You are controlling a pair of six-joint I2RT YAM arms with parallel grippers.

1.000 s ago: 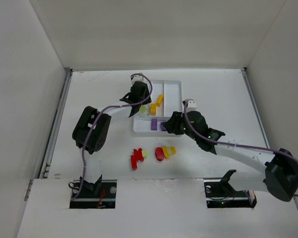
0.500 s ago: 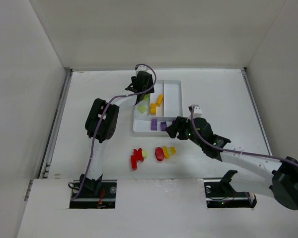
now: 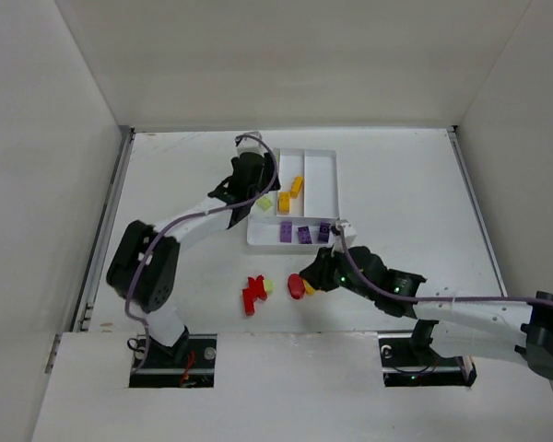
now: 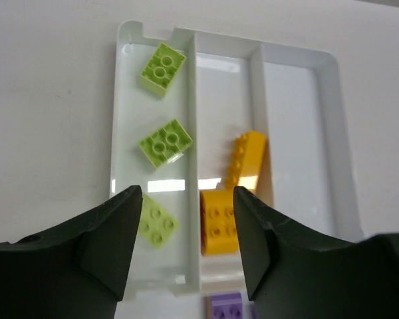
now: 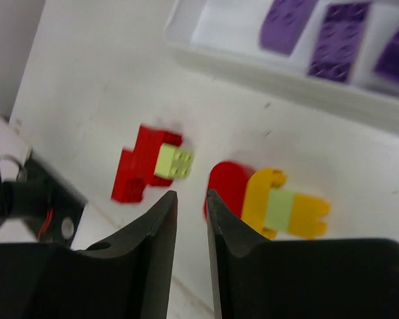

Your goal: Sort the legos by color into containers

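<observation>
1. The right gripper (image 5: 191,199) hovers over the loose legos on the bench (image 3: 405,175). Its jaws are pinched almost together with nothing between them.
2. Right below it, a red rounded piece (image 5: 226,186) touches a yellow-orange piece (image 5: 259,193) that carries a light green brick (image 5: 279,209). Near them lies a red pile (image 5: 136,169) with a second light green brick (image 5: 174,161) on top.
3. A pick from this cluster looks like the step in hand. The jaws would have to spread before coming down, or they land on top and shove the pieces about.
4. Since the pieces touch, straddling one piece from its free edge seems the safest way to avoid dragging its neighbour along. The stacked colours will likely need splitting, or a green rides into the wrong section.
5. The left gripper (image 4: 186,199) hangs over the tray (image 4: 292,133), jaws apart and empty.
6. The tray's left section holds three light green bricks (image 4: 165,143) and the next one holds yellow-orange bricks (image 4: 221,222). Purple bricks (image 5: 336,40) lie in the crosswise section. The last long section is bare, so it is probably red's home.
</observation>
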